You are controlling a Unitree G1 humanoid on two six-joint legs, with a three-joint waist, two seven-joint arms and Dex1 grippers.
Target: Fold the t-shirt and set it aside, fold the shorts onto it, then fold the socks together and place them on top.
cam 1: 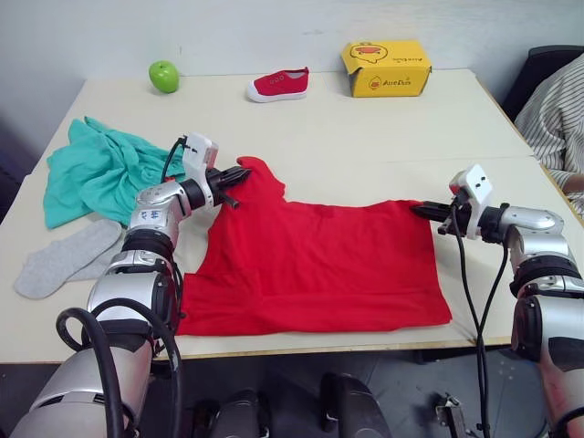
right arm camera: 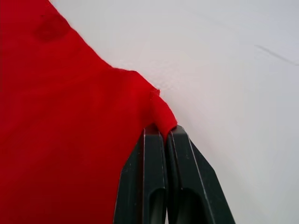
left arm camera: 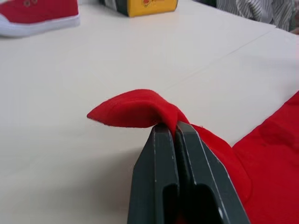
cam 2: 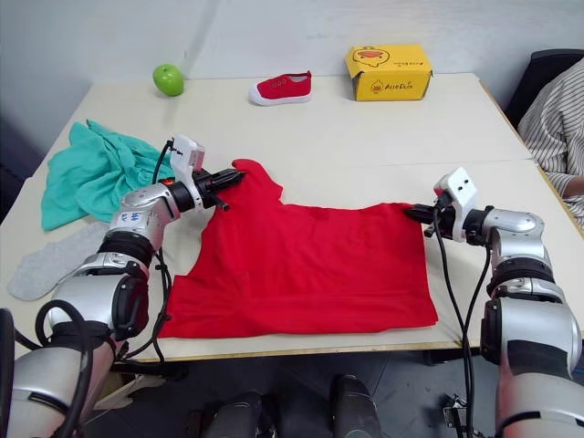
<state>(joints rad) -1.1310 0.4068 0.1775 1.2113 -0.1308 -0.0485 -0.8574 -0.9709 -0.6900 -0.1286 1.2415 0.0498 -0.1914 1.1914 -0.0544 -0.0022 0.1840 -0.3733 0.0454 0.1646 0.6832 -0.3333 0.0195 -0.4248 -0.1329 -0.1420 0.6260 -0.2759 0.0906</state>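
The t-shirt [cam 1: 310, 260] is soft bright red cloth spread nearly flat on the pale table [cam 1: 365, 137], its long axis running from the robot's left to its right, with a rounded sleeve lobe at the far left corner. The left gripper [cam 1: 239, 173] is clamped tight on that lobe; the left wrist view shows the cloth curling up into a small hump just ahead of the black fingers [left arm camera: 161, 177]. The right gripper [cam 1: 422, 210] is pinched on the far right corner, where the right wrist view shows a small fold of hem caught between its fingers [right arm camera: 152, 177]. To the left lie the crumpled teal-green shorts [cam 1: 96, 169] and, nearer the robot, the flat light grey socks [cam 1: 64, 260]. Along the far edge stand a glossy green apple [cam 1: 164, 76], a small red shoe [cam 1: 278, 85] with a white sole, and a yellow cardboard box [cam 1: 386, 67]. A person's striped sleeve [cam 1: 552, 123] shows at the right.
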